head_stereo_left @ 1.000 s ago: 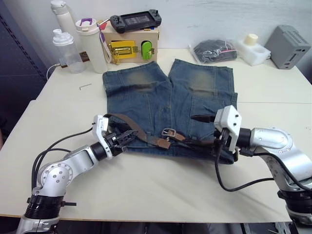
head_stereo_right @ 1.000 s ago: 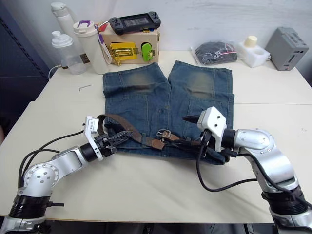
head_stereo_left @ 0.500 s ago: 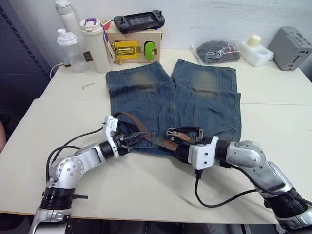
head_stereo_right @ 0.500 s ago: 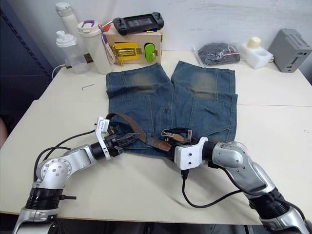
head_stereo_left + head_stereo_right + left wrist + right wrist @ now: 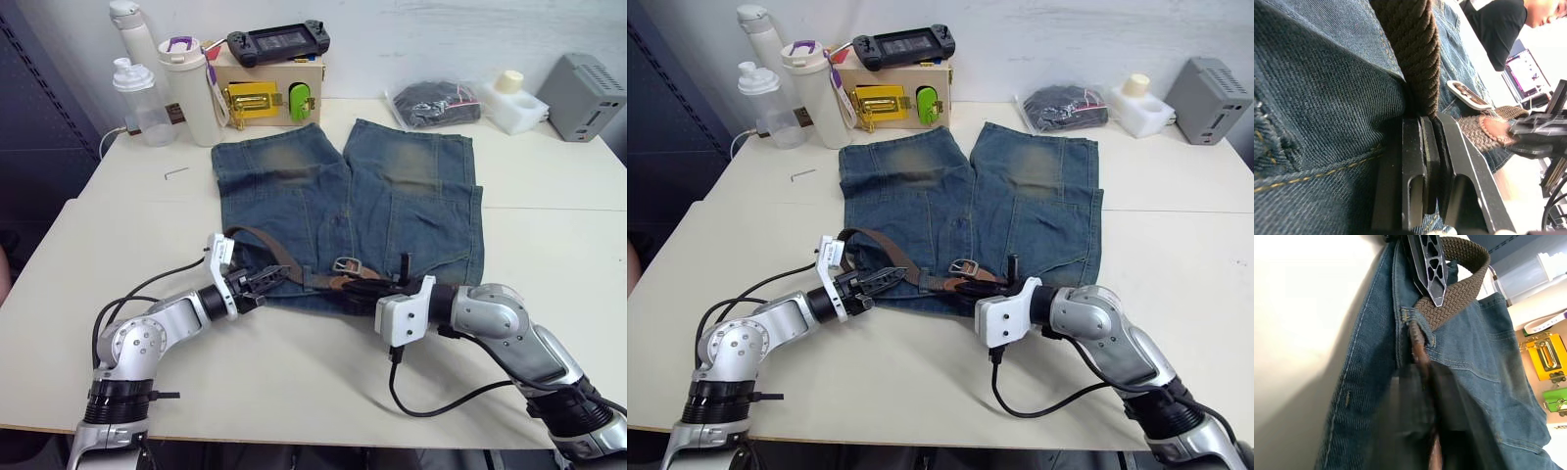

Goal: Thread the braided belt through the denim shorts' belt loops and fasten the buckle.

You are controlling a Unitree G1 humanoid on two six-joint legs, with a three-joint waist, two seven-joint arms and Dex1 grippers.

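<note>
Lying flat on table (image 5: 294,382): shorts (image 5: 392,196), waistband toward both arms, belt (image 5: 265,247) arched over its near edge.
Left gripper (image 5: 263,281): clamped on braided belt, belt between its tips, loop (image 5: 1418,323) beyond.
Right gripper (image 5: 982,290): at waistband centre, touching belt's leather end; fingers blurred, nearly together and closing.
Buckle (image 5: 345,264): unfastened, just beyond right gripper, on denim.
Risks, judged: belt sliding back out of loop if pulled sideways; waistband bunching under left gripper; prong snagging braid.
Room: bare table behind both wrists and to either side; bottles (image 5: 157,83) and box (image 5: 269,88) well beyond, far edge.
</note>
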